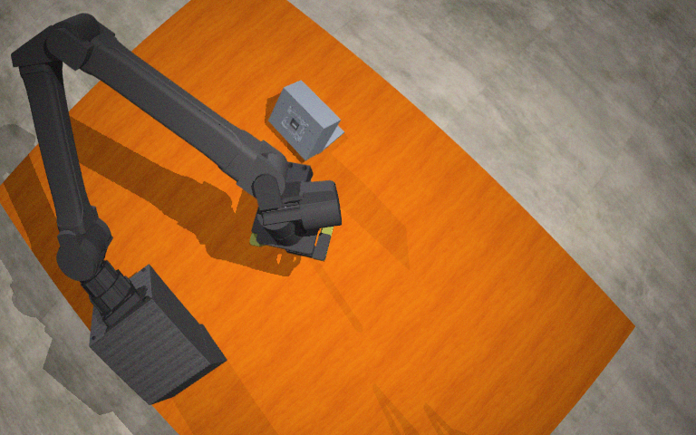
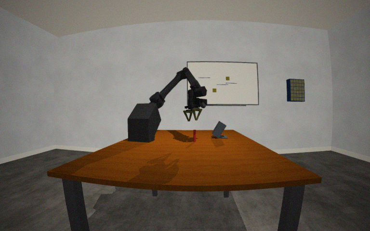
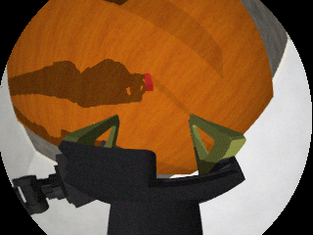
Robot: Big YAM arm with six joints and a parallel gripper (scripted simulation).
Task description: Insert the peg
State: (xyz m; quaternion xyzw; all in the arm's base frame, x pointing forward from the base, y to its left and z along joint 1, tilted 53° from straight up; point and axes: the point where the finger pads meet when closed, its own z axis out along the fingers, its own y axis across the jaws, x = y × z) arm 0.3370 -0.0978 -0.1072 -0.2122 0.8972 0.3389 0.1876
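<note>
One small red peg (image 2: pixel 194 135) stands upright on the orange counter (image 2: pixel 245 168), near the gray sloped panel (image 2: pixel 218 129). High above the peg, the claw (image 2: pixel 192 117) hangs wide open, holding nothing.

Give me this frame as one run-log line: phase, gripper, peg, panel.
phase: above peg, pre-grasp | gripper: open, empty, pointing down | peg: upright on table, untouched | sloped panel: hole empty

Three cameras covering one table (image 2: pixel 245 166)

The top view is looking straight down from high up; the exterior view is facing the far wall from a distance; the wrist view is peering down past the gripper (image 3: pixel 153 136). All are sharing the tabletop.
</note>
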